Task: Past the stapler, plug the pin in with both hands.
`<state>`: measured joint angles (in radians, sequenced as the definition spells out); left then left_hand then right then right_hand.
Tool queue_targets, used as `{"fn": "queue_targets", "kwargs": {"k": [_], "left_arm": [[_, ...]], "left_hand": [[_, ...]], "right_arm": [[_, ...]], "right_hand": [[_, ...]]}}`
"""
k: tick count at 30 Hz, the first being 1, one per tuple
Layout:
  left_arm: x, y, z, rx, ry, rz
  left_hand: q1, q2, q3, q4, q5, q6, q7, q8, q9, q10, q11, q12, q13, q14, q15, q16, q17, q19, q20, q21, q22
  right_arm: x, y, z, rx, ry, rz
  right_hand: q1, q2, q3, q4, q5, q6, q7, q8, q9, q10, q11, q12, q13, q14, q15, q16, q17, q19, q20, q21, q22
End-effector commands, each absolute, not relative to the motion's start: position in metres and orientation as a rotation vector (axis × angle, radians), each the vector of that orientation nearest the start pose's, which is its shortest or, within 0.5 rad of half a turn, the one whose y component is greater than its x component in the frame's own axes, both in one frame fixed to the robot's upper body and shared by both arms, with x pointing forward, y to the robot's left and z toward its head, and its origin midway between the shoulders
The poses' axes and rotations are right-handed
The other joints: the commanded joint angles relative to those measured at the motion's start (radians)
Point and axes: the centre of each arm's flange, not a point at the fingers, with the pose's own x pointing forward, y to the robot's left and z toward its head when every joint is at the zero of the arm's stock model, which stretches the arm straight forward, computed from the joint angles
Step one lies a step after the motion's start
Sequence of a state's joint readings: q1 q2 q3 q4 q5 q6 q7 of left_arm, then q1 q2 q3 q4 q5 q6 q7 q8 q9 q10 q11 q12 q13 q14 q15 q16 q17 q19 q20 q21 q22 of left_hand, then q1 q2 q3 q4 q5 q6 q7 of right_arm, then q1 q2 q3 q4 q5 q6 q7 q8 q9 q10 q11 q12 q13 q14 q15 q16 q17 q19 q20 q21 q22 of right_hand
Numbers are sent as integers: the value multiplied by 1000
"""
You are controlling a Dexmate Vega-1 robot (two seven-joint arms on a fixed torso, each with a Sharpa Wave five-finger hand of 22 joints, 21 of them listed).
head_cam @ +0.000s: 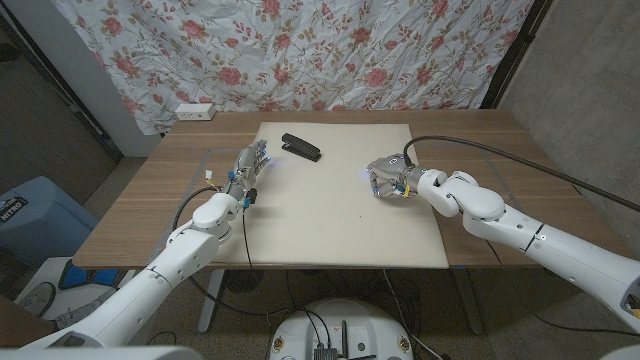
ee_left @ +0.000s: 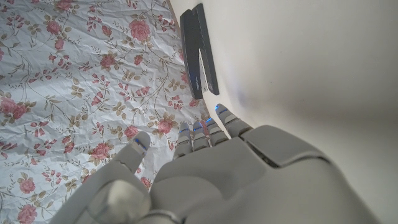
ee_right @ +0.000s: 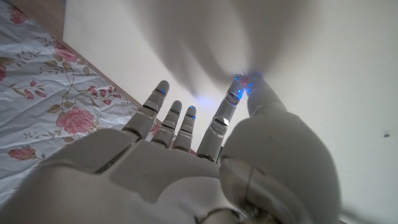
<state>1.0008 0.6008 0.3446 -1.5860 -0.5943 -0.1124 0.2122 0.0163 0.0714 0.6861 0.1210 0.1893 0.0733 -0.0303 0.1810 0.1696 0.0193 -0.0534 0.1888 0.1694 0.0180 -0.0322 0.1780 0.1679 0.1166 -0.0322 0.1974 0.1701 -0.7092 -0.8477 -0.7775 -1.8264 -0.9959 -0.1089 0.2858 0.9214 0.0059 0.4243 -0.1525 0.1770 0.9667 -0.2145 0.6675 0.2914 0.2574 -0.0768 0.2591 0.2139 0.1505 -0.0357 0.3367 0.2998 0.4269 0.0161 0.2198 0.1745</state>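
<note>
A black stapler (head_cam: 301, 148) lies closed on the far part of the white mat (head_cam: 330, 225); it also appears in the left wrist view (ee_left: 199, 46). My left hand (head_cam: 248, 165) sits at the mat's left edge, just left of the stapler and short of it. Its fingers (ee_left: 211, 129) reach out straight with nothing in them. My right hand (head_cam: 385, 178) is on the mat to the right of the stapler. Its thumb and one fingertip (ee_right: 249, 84) meet over the mat, with a small reddish spot there. I cannot tell whether they pinch anything.
A white socket strip (head_cam: 195, 111) lies at the table's back left corner, in front of the flowered curtain (head_cam: 300, 50). A black cable (head_cam: 500, 155) runs across the table's right side to my right wrist. Bare wood (head_cam: 140, 210) borders the mat.
</note>
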Motion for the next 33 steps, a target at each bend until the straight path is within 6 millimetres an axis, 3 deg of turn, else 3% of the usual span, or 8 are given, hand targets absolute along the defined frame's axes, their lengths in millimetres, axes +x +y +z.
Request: {"fn": "queue_targets", "kwargs": {"k": [1, 22, 33], "left_arm": [[614, 287, -49, 20, -501, -80], [612, 279, -43, 48, -515, -82], [600, 270, -28, 177, -527, -77]], "left_hand": [[-2, 69, 8, 3, 8, 7, -5, 0, 4, 1, -2, -1, 4, 6, -5, 0, 3, 9, -8, -4, 1], [-2, 69, 9, 3, 8, 7, -5, 0, 4, 4, -3, 0, 4, 6, -6, -1, 3, 8, -7, -5, 1], [1, 69, 11, 0, 8, 19, -7, 4, 4, 11, -8, 2, 3, 7, -9, -1, 2, 9, -9, -5, 1]], "right_arm": [[592, -176, -24, -1964, -585, 164], [586, -188, -13, -1843, -655, 136], [589, -195, -9, -1742, -677, 126]], "right_hand": [[2, 14, 1, -5, 5, 17, -5, -4, -5, 15, -2, 6, 0, 7, -24, 8, 2, 3, -6, 0, 5], [8, 20, -2, -8, 4, 28, -2, -13, -27, 31, -5, 5, -1, 15, -28, 12, 4, 6, -8, -1, 5], [10, 20, -5, -8, 4, 29, -2, -13, -27, 34, -5, 4, -1, 16, -29, 13, 4, 6, -8, -3, 5]]}}
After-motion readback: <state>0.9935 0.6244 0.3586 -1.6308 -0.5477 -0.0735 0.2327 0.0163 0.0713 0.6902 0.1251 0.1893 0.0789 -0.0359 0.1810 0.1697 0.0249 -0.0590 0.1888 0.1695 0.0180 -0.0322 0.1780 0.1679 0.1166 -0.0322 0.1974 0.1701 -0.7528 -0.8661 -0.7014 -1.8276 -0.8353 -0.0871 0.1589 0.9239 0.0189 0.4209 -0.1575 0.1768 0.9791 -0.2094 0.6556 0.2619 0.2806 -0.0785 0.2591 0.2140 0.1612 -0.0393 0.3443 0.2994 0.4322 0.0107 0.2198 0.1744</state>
